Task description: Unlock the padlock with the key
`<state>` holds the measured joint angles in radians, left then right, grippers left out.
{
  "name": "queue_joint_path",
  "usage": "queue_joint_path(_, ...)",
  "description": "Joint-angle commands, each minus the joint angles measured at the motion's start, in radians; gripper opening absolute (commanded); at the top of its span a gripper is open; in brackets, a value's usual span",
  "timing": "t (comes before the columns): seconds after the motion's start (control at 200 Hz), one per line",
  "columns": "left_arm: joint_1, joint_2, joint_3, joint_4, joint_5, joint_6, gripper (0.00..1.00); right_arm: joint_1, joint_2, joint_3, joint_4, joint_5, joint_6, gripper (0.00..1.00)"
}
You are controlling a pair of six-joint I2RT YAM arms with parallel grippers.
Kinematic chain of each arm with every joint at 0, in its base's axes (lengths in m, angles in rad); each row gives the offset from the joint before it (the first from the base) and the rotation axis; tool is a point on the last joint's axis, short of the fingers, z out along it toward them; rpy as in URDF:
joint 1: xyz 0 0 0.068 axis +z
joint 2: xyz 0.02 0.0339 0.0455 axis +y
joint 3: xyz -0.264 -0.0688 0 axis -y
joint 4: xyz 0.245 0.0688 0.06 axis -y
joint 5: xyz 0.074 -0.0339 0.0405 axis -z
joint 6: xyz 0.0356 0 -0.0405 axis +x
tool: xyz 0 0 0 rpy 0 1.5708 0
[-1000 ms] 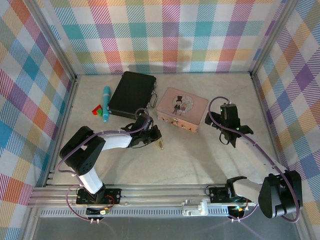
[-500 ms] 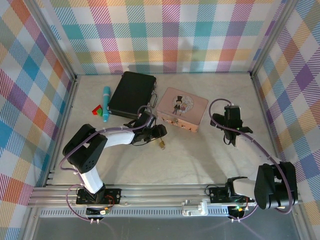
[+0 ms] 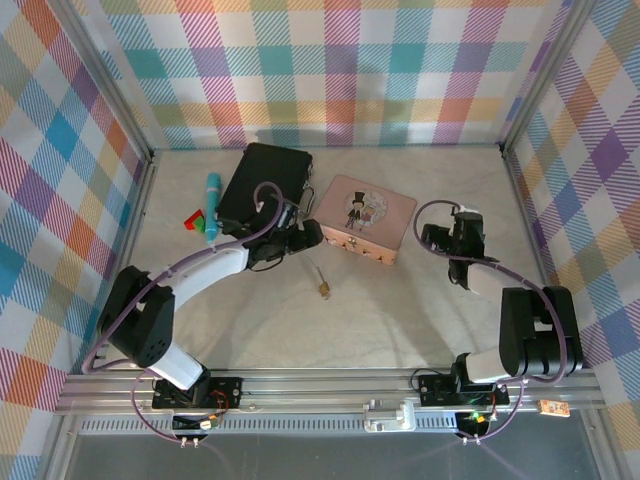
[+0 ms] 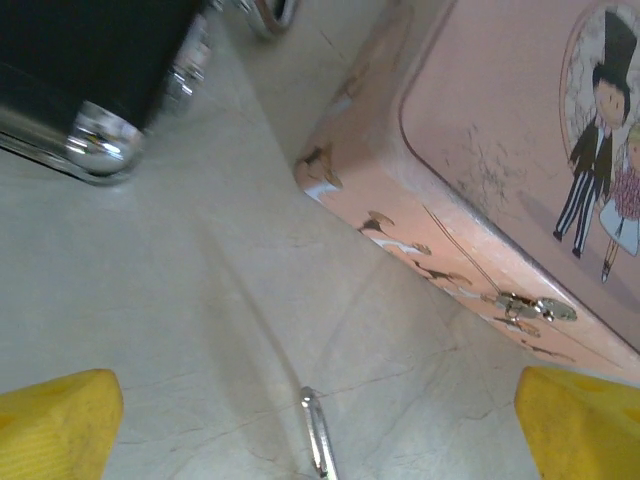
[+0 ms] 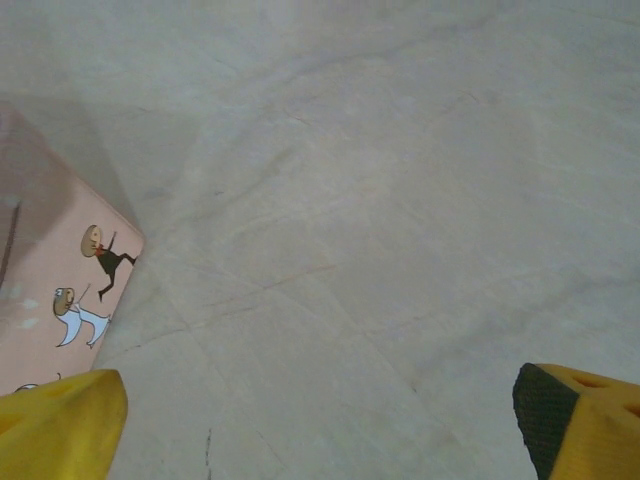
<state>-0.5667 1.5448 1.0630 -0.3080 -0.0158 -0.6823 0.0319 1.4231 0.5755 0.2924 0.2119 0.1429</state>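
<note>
From above, the padlock [image 3: 323, 290] lay loose on the table [image 3: 400, 310], on the near side of the pink tin [image 3: 365, 218] and apart from both arms. A thin silvery stem ran from its brass body toward the far side. The left wrist camera caught the end of a silvery piece [image 4: 318, 440] between widely spread yellow fingertips [image 4: 55, 425]; shackle or key could not be told. The left gripper [image 3: 306, 238] hung between the black case [image 3: 265, 185] and the tin. The right gripper [image 5: 320, 425], right of the tin, gaped equally wide, holding nothing, over bare surface. The table was pale and marble-veined; plaid walls [image 3: 340, 70] enclosed it. A teal pen [image 3: 213, 205] lay left of the case.
</note>
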Motion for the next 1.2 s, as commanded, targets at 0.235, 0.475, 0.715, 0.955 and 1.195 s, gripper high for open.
queue_joint_path(0.235, 0.202, -0.186, -0.028, -0.223, -0.223, 0.216, 1.0, 0.001, 0.064, -0.154, 0.488, -0.067, -0.1, 0.99)
queue_joint_path(0.475, 0.338, -0.285, -0.183, -0.115, -0.342, 0.316, 1.0, 0.0, 0.112, -0.177, 0.56, -0.082, -0.106, 0.99)
queue_joint_path(0.715, 0.366, -0.262, -0.288, -0.008, -0.597, 0.423, 1.0, 0.0, 0.111, -0.178, 0.561, -0.082, -0.106, 0.99)
queue_joint_path(0.955, 0.37, -0.19, -0.449, 0.457, -0.602, 0.578, 1.0, 0.0, 0.111, -0.178, 0.562, -0.083, -0.106, 0.99)
queue_joint_path(1.195, 0.373, -0.164, -0.661, 0.976, -0.631, 0.627, 1.0, 0.0, 0.111, -0.178, 0.561, -0.082, -0.105, 0.99)
